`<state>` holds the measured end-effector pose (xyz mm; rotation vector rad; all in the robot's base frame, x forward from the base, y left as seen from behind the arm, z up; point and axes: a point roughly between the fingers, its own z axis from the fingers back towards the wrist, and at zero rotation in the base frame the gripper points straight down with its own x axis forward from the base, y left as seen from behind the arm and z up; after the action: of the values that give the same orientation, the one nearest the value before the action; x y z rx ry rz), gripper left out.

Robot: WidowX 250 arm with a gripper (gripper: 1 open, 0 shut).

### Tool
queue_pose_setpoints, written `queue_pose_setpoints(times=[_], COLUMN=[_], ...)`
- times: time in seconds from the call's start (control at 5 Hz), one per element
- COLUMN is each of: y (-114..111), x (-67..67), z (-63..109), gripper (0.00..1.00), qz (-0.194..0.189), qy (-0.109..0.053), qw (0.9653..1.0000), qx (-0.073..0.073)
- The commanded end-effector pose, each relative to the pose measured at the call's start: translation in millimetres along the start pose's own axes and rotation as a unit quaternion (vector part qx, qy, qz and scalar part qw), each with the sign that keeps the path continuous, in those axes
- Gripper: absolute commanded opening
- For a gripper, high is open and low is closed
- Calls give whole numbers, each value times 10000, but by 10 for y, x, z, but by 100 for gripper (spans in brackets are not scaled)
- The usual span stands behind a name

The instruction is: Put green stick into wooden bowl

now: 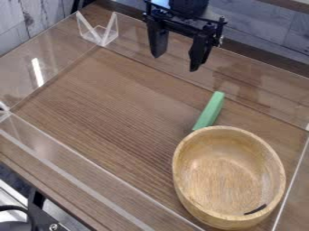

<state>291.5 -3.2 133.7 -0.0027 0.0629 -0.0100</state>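
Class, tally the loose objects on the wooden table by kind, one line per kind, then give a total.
green stick: 1
wooden bowl: 1
Total: 2

A single black gripper (pixel 176 52) hangs over the far part of the table (pixel 108 104), near its back edge and a little right of the middle. It points straight down. Its two dark fingers (pixel 157 41) stand well apart, jaws spread wide, with clear space between them and nothing held there. The finger on the picture's right reaches lower in the frame than the one on the left, and both tips stop short of the tabletop, though how far above it they hang is hard to judge from this angle. The boxy black wrist above them is cut off by the top of the picture.
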Motion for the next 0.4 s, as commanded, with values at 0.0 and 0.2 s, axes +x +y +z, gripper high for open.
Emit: queue_pose_setpoints(times=[0.0,0.2], y=[-2,-85], x=[-50,-136], z=[-225,-494], gripper=[100,100], qz=[-90,-422], qy=[270,474], qw=[9996,9979], qx=[-18,-106])
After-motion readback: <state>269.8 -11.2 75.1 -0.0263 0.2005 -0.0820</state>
